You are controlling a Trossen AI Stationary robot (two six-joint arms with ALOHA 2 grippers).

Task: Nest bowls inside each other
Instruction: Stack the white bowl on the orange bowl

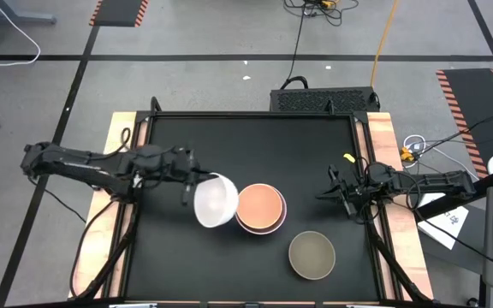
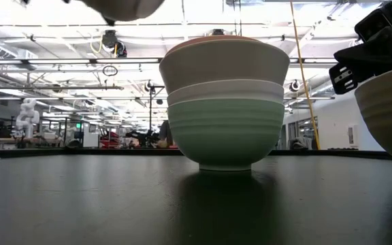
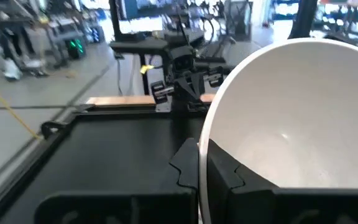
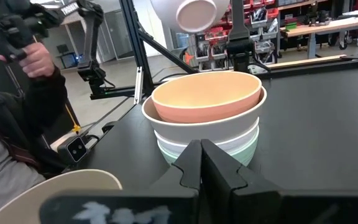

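Observation:
A stack of several bowls (image 1: 261,208) rests by its mint-green bottom bowl (image 2: 224,136) on the black table, with a coral-pink bowl (image 4: 207,94) on top. My left gripper (image 1: 197,183) is shut on a white bowl (image 1: 215,201), held in the air just left of the stack. The same white bowl (image 4: 194,12) shows well above the table in the right wrist view. An olive-tan bowl (image 1: 311,254) stands alone, near and right of the stack. My right gripper (image 1: 325,193) waits shut at the table's right side, pointing toward the stack. My left gripper holds the white bowl by its rim (image 3: 202,163), one finger (image 3: 225,171) inside the bowl and one finger (image 3: 186,163) outside. The fingers come level from the table's left. The bowl is lifted clear and tipped on its side, its opening facing up and toward the left arm.
Bare table (image 1: 187,257) lies left, far and near of the stack. Raised wooden rails (image 1: 382,137) run along the table's sides. A person (image 4: 17,106) stands beyond the table's near side. Cables and papers (image 1: 439,218) lie off the table to the right.

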